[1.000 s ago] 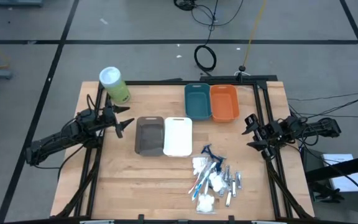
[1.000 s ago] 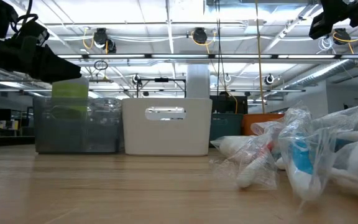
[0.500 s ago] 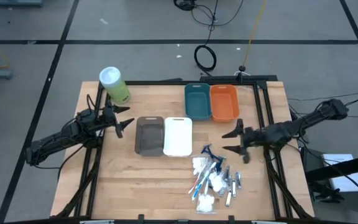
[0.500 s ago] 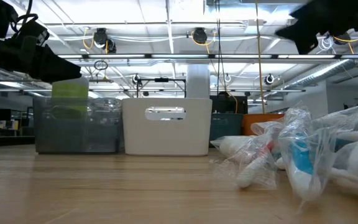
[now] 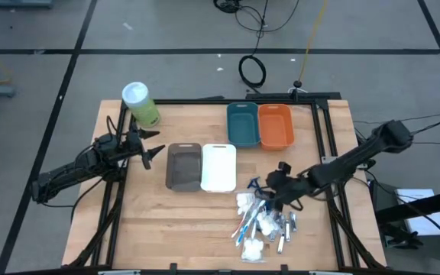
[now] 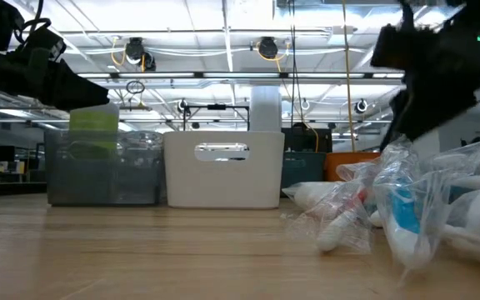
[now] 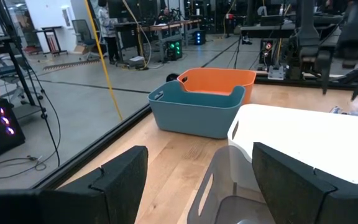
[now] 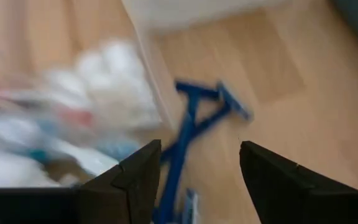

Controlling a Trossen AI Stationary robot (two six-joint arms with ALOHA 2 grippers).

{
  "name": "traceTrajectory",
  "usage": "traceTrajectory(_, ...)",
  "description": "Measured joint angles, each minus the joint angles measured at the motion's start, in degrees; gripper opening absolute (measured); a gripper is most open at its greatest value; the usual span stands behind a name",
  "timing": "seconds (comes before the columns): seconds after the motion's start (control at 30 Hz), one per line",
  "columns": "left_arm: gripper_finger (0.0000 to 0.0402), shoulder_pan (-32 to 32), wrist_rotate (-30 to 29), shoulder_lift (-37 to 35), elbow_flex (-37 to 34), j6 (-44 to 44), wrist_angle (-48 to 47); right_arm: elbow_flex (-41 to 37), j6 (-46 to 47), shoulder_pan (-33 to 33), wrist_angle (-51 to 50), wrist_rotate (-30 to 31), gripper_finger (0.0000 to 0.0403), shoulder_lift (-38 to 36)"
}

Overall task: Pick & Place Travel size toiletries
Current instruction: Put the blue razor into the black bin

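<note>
The travel size toiletries [image 5: 262,218] lie in a loose heap on the table's near right part: dark blue razors, white pads, thin toothbrushes and small silvery tubes, some in clear wrap [image 6: 407,208]. My right gripper [image 5: 270,192] hangs open over the heap's far edge. In its wrist view [image 8: 197,180] a blue razor [image 8: 191,124] lies on the wood between the two fingers and ahead of them, untouched. My left gripper [image 5: 150,149] waits open at the table's left, next to the brown bin [image 5: 183,166].
A brown bin and a white bin [image 5: 218,166] stand side by side mid-table, with a teal bin [image 5: 243,124] and an orange bin [image 5: 275,125] behind them. A green canister with a white lid [image 5: 140,103] stands at the far left corner. Bare wood lies near left.
My right arm has swung in from the table's right edge toward the left and the near side. It has stretched out over the table, come down and tipped forward over the heap of toiletries. Its fingers have stayed open, and the heap has not moved.
</note>
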Motion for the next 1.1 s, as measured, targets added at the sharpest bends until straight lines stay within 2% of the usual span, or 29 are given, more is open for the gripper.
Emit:
traceTrajectory(0.2,0.0285,0.0,0.0,0.0,0.0,0.0,0.0,0.0,4.2,0.0,-5.0,-2.5,0.0199,5.1)
traceTrajectory(0.37,0.0285,0.0,0.0,0.0,0.0,0.0,0.0,0.0,7.2,0.0,-9.5,-3.1,0.0199,5.3)
traceTrajectory(0.7,0.0285,0.0,0.0,0.0,0.0,0.0,0.0,0.0,17.4,-0.1,-25.4,-2.5,0.0187,4.8)
traceTrajectory(0.83,0.0285,0.0,0.0,0.0,0.0,0.0,0.0,0.0,18.6,-0.4,-28.6,-4.6,0.0187,3.0)
traceTrajectory(1.1,0.0285,0.0,0.0,0.0,0.0,0.0,0.0,0.0,12.5,-0.8,-27.5,-13.1,0.0185,-5.5)
